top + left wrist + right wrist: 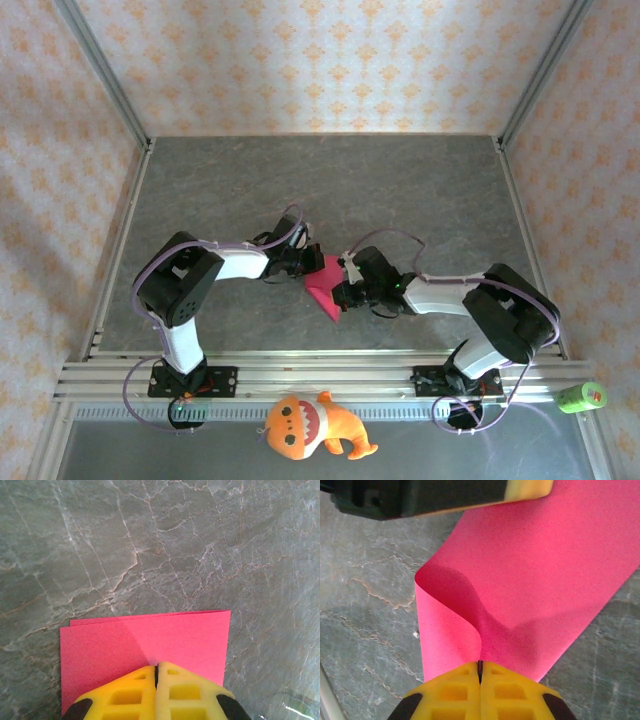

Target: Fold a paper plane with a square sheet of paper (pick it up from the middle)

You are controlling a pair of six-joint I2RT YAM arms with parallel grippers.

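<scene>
Right hand pinches paper edge; curled (left hand opposite)

The square sheet of paper is seen as thin, matt paper. The counter is finished in smooth, faintly glossy veined stone. The fingers are moulded in matt yellow plastic. At 6 o'clock, the plush toy is covered in fuzzy cloth.

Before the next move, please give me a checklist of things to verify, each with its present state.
1. Right gripper shut on the square sheet of paper: ok.
2. Left gripper pressing the sheet: cannot tell; it is shut, tips over it.
3. Folded layers' edges aligned: not ok, slightly offset.
4. Sheet flat: not ok, it curls at the right gripper.
5. Orange plush toy away from the sheet: ok.
</scene>
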